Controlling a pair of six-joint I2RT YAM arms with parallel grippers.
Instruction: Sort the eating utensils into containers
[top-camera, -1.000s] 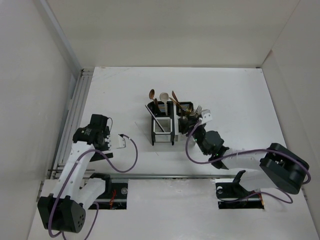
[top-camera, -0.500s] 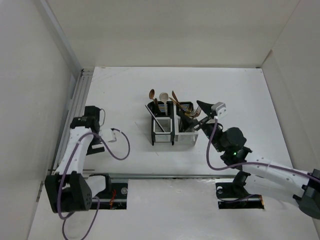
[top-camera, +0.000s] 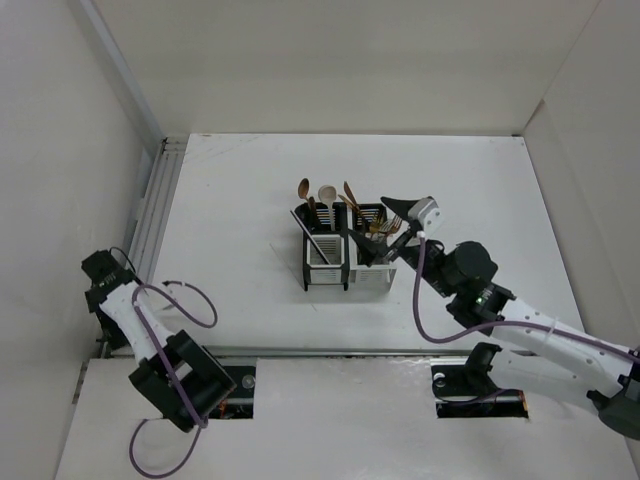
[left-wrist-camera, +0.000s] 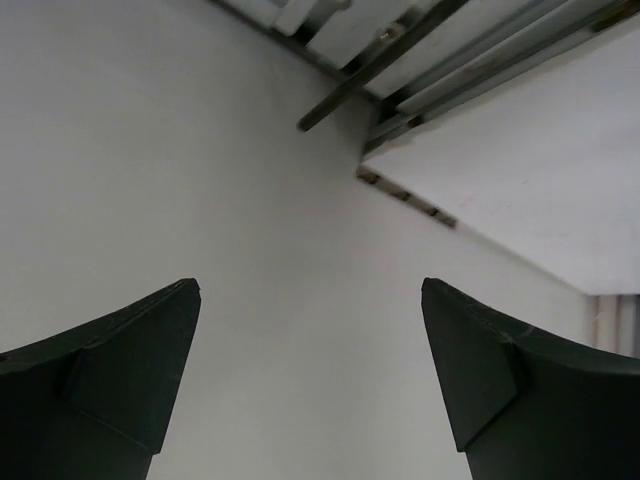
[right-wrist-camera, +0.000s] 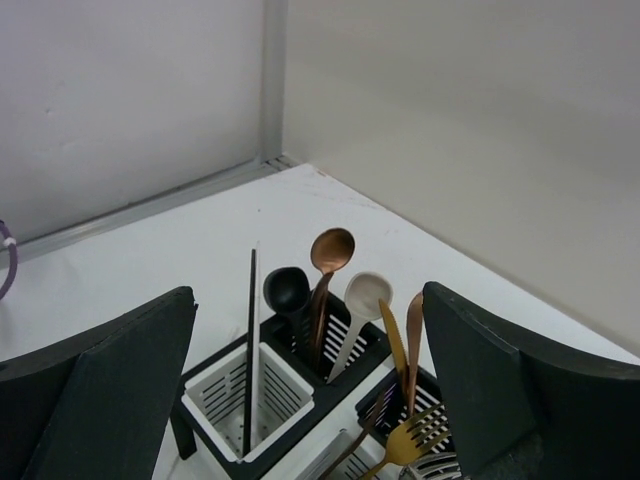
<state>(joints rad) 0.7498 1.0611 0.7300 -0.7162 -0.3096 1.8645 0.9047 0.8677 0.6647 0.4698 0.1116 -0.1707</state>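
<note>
The containers (top-camera: 338, 258) are a block of two black and two white slatted compartments at mid-table, all holding utensils. In the right wrist view a black and a pale chopstick (right-wrist-camera: 249, 350) stand in a white compartment (right-wrist-camera: 225, 400). A black spoon (right-wrist-camera: 287, 288), a copper spoon (right-wrist-camera: 332, 248) and a pale spoon (right-wrist-camera: 367, 293) stand in a black one (right-wrist-camera: 355, 335). A gold knife (right-wrist-camera: 392, 340), a copper knife (right-wrist-camera: 414, 330) and a gold fork (right-wrist-camera: 405, 445) stand nearer. My right gripper (top-camera: 388, 230) (right-wrist-camera: 309, 291) is open and empty, just above the block's right side. My left gripper (top-camera: 100, 270) (left-wrist-camera: 310, 283) is open and empty, facing the left wall.
Metal rails (top-camera: 150, 215) run along the table's left edge beside the left wall. Purple cables (top-camera: 185, 300) loop off both arms near the table's front edge. White walls enclose the table at the back and on both sides.
My left arm has swung from the table's left part out to the far left wall. My right gripper rose from the block's right side and stayed just above it.
</note>
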